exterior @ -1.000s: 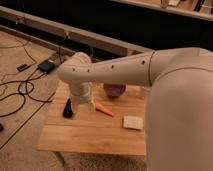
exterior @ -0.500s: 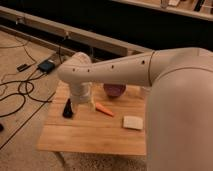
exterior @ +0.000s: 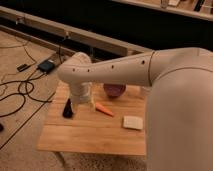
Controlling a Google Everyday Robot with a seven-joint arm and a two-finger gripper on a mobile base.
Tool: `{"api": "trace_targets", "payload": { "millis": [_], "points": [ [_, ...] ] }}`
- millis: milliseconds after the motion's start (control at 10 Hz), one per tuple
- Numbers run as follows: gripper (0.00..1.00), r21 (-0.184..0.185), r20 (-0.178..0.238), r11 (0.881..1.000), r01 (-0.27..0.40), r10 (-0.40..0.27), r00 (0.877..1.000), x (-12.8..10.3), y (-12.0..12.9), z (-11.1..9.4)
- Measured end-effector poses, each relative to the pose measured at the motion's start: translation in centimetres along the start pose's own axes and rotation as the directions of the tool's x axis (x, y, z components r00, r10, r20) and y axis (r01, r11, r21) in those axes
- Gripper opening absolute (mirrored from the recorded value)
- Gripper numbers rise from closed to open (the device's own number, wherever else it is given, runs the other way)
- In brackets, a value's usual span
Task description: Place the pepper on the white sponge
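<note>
The pepper, a small orange tapered piece, lies on the wooden table near its middle. To its right, a short gap away, the white sponge lies flat on the table. My gripper hangs at the end of the white arm, low over the table's left part and just left of the pepper. It is open and holds nothing. A small black object lies on the table's left side.
A purple bowl stands at the back of the table behind the pepper. Black cables and a dark box lie on the floor to the left. A low ledge runs behind the table.
</note>
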Motion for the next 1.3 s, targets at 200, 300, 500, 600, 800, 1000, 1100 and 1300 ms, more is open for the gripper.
{"api": "trace_targets", "payload": {
  "millis": [200,300,500,600,800,1000,1100,1300],
  "points": [
    [0.65,0.000,0.000,1.000,0.000,0.000,1.000,0.0,0.0,0.0],
    [0.65,0.001,0.000,1.000,0.001,-0.001,1.000,0.0,0.0,0.0],
    [0.65,0.026,0.001,0.999,0.033,-0.033,0.999,0.0,-0.7,0.2],
    [0.65,0.046,0.003,0.997,0.065,-0.065,0.998,0.0,-1.5,0.3],
    [0.65,0.094,0.005,0.982,0.165,-0.167,0.986,-0.3,-3.7,1.1],
    [0.65,0.099,0.019,0.961,0.258,-0.261,0.965,-1.0,-4.6,1.8],
    [0.65,0.093,0.025,0.951,0.294,-0.298,0.954,-1.3,-4.8,2.2],
    [0.65,0.069,0.049,0.921,0.383,-0.386,0.921,-2.4,-5.5,3.3]
  ]
}}
